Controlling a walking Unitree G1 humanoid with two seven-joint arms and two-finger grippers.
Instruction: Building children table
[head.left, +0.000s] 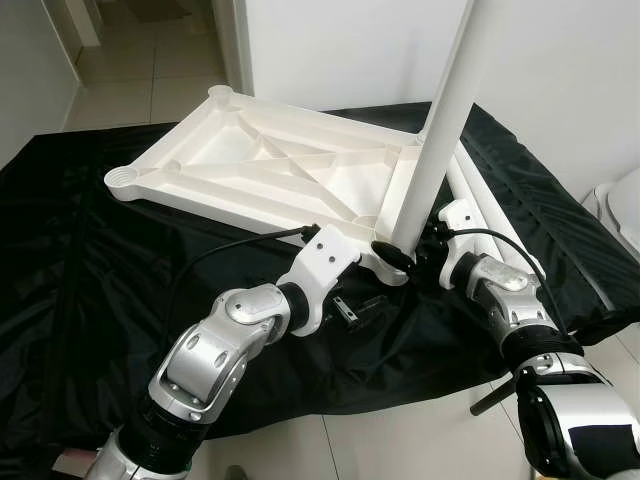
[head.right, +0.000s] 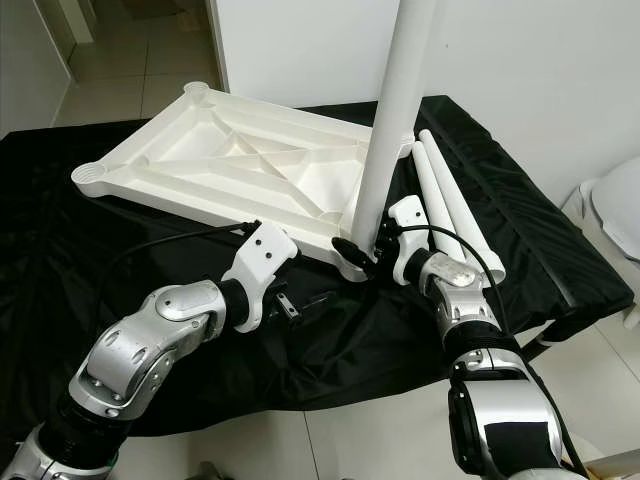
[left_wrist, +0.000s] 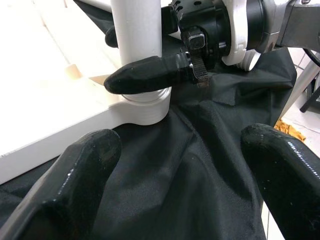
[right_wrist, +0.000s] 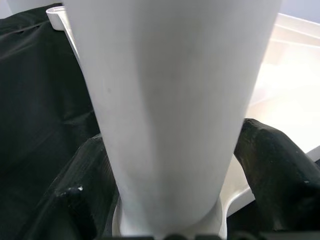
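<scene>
right pincer (head.right: 362, 252) pinching leg (head.right: 392, 120) at tabletop (head.right: 215, 160) corner socket | left pincer (head.left: 362, 305) spread, near socket | risk: leg tilts, jams or pops out

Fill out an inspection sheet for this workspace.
Surface: black cloth over a table.
Job's things: tabletop upside down; one leg upright in its near corner socket; spare legs lying beside it.
Clutter: nothing seen.
Grippers: right gripper clamped on the leg's base; left gripper open above the cloth near that socket.
Cables: black cable along left arm; another at right wrist.
Surroundings: white wall, doorway at back.
</scene>
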